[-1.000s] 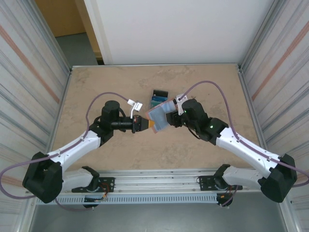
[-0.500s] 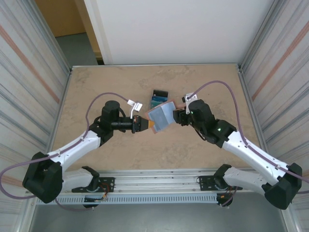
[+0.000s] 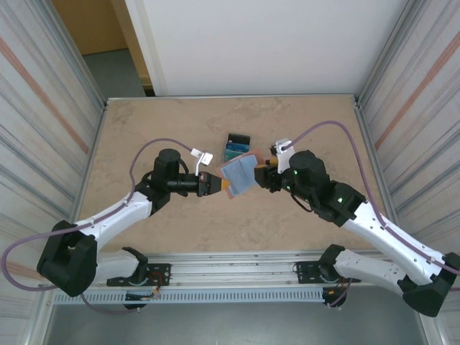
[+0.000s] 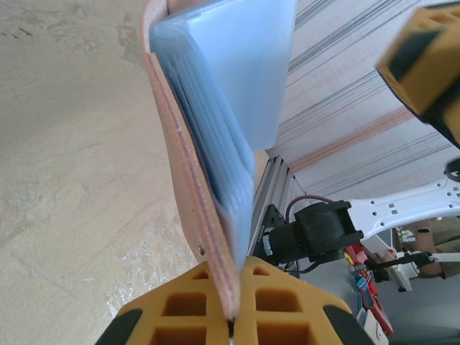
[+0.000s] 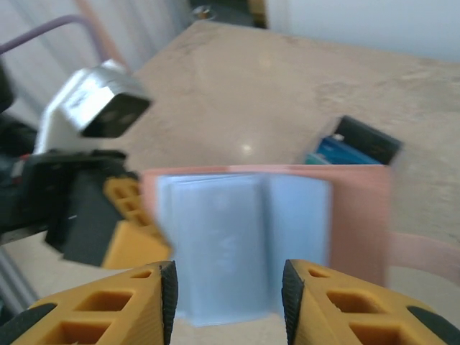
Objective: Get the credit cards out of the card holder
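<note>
The card holder [image 3: 238, 175] is held open above the table, salmon-brown outside and blue-grey inside. My left gripper [image 3: 215, 185] is shut on its lower left edge; in the left wrist view the leather edge [image 4: 188, 194] runs down between the yellow fingers [image 4: 284, 309]. My right gripper [image 3: 264, 177] stands open just right of the holder, apart from it. The right wrist view shows the holder's blue-grey pockets [image 5: 241, 241] straight ahead between my open fingers [image 5: 136, 305]. Teal, blue and black credit cards [image 3: 235, 146] lie on the table behind the holder, also seen as credit cards [image 5: 356, 142].
The tan table [image 3: 158, 129] has metal rails along its sides and a metal frame [image 3: 237, 262] at the near edge. A white wall [image 3: 251, 43] stands at the back.
My right gripper has risen beside the holder and faces it, still open. The left gripper has kept its hold and place.
</note>
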You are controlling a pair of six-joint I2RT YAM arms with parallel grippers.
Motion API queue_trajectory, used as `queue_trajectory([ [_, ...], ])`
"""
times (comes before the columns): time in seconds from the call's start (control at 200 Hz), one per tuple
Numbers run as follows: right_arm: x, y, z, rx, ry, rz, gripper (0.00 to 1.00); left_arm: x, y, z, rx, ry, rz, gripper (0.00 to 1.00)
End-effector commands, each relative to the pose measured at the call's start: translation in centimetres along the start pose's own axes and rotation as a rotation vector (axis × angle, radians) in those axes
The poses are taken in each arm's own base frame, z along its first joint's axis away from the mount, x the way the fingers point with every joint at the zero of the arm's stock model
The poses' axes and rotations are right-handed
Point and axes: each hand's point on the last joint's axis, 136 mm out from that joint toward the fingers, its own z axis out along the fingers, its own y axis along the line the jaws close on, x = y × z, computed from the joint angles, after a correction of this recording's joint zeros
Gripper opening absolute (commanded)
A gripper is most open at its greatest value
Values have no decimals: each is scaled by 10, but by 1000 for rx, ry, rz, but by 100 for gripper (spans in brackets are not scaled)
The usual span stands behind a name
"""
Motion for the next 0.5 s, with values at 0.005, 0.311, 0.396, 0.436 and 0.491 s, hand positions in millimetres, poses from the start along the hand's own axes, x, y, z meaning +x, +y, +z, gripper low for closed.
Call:
queue_trajectory([
  [0.005, 11, 12, 15, -26, 79, -65, 43, -18, -15, -2, 38, -30, 44, 0],
  [0.311, 36, 10, 49, -23, 191, -93, 50, -18, -25, -5, 67, -31, 71, 0],
  [0.396, 38, 6, 52, -17, 193, -86, 51, -17, -27, -5, 73, -31, 79, 0],
  [0.436, 38, 5, 52, -17, 195, -81, 52, -17, -29, -6, 77, -30, 83, 0],
  [0.491, 39, 2, 53, -12, 194, -72, 53, -17, -30, -6, 80, -30, 88, 0],
])
